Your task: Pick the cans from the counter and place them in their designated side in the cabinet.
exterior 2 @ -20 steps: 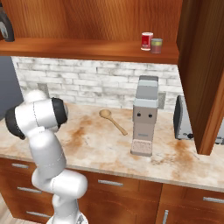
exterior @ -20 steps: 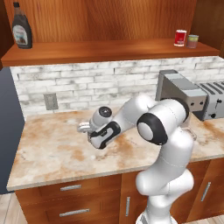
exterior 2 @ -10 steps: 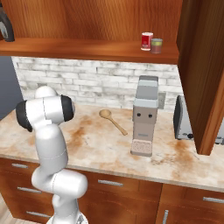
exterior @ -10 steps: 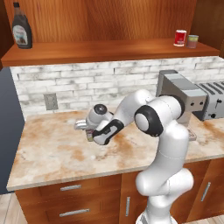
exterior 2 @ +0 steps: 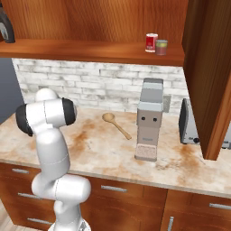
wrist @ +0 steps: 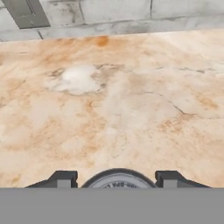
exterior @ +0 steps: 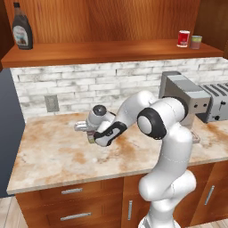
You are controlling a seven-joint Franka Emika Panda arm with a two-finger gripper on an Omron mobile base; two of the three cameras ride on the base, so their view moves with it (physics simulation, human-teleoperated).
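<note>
An olive-grey can shows its silver lid between my two dark fingertips, and the gripper is shut on it. In the left base view the gripper sits low over the counter at its left middle, with the can peeking out under the hand. Whether it is touching the worktop, I cannot tell. The red can stands at the right end of the cabinet shelf.
A pinkish can with a yellow-green band stands beside the red one. A syrup bottle is at the shelf's left end. A coffee machine, a toaster and a wooden spoon occupy the counter's right half.
The jaws have closed on the olive-grey can. The arm's elbow and shoulder have turned while the hand stayed at about the same spot on the counter.
</note>
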